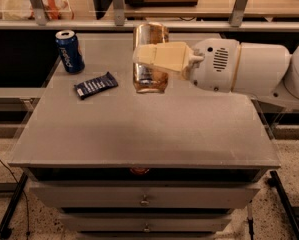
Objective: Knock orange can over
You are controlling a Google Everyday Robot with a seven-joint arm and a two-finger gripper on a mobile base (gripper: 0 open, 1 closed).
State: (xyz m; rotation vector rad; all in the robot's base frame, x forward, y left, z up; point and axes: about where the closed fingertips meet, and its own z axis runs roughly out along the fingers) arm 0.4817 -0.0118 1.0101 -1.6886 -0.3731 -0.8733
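The orange can hangs above the back middle of the grey table; it is shiny orange-gold with a silver top. My gripper, cream-coloured on a white arm, reaches in from the right. It sits right in front of the can's middle and hides its central band. It holds the can. The can looks upright or only slightly tilted.
A blue can stands at the table's back left. A dark snack wrapper lies flat between the blue can and the orange can. A shelf rail runs behind the table. Drawers are below the front edge.
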